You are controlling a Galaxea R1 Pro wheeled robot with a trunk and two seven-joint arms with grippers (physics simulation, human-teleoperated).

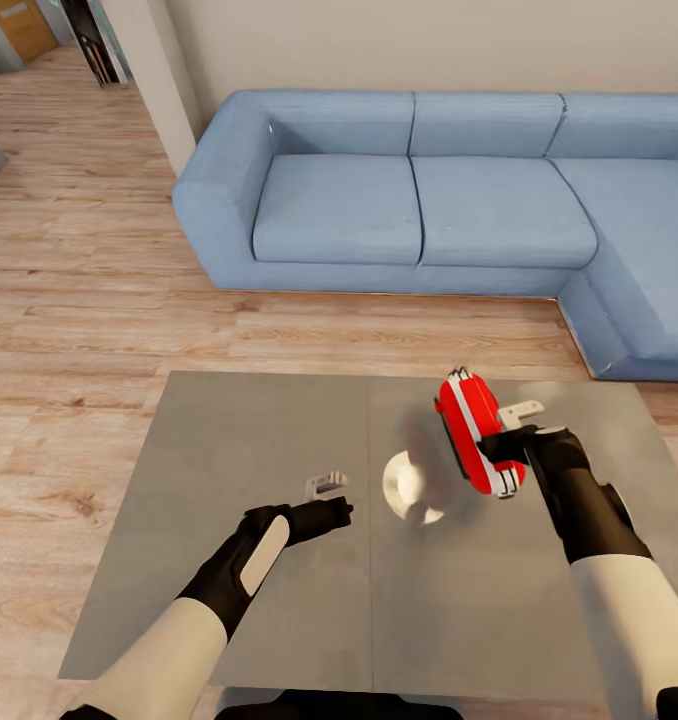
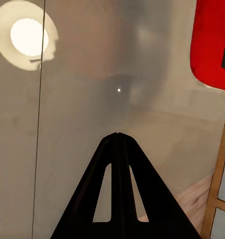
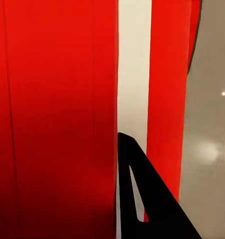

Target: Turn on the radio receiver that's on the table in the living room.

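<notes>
Radio receiver (image 1: 476, 432) held on edge above the grey table (image 1: 229, 470), clamped in the right gripper (image 1: 503, 450).

The left gripper (image 1: 329, 512) hovers low over the tabletop with its fingers (image 2: 117, 149) pressed together, holding nothing. A blue sofa (image 1: 429, 190) stands beyond the table on the wood floor (image 1: 79, 300).

Open table (image 1: 229, 600) around left tool (image 1: 331, 508); radio receiver (image 1: 474, 432) blocks right.
</notes>
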